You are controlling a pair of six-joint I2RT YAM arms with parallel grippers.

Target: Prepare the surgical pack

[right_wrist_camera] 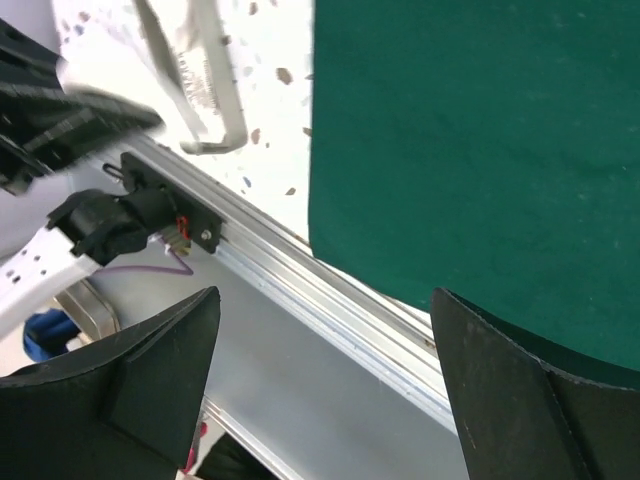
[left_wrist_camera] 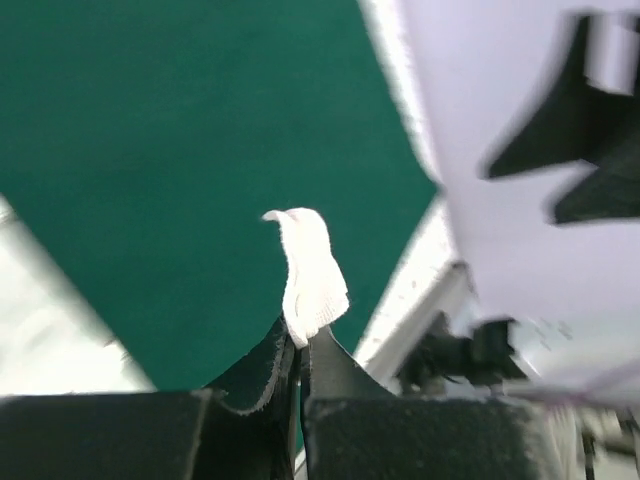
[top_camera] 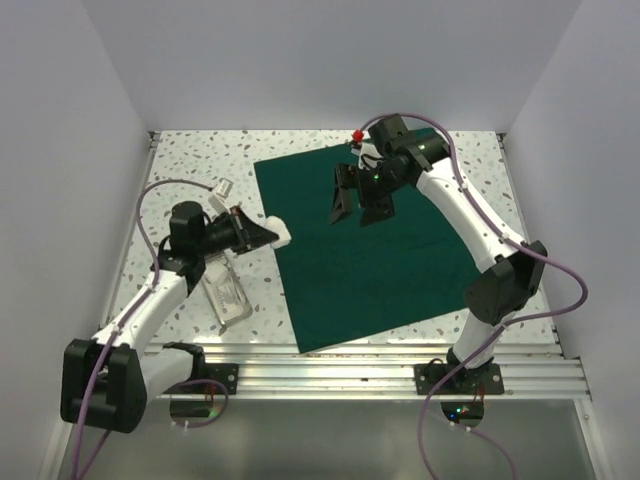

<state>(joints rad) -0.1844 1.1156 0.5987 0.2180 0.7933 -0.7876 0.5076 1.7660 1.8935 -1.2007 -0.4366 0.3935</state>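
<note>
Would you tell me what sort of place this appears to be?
Probably a robotics test cell, not a clinic: plain white walls box in a speckled table, with a left arm and right arm bolted to an aluminium rail.

Bright, even, diffuse light cast only faint shadows; the surgical pack looked flat and matte. The overhead view was sharp, the left wrist view motion-blurred at its right.

Centre frame: dark green matte cloth spread flat, skewed, on speckled white table. My left gripper sits at the cloth's left edge, pinched on small white wad. My right gripper is over the cloth's upper part, jaws wide apart. Clear plastic packet lies lower left, beside my left arm.
</note>
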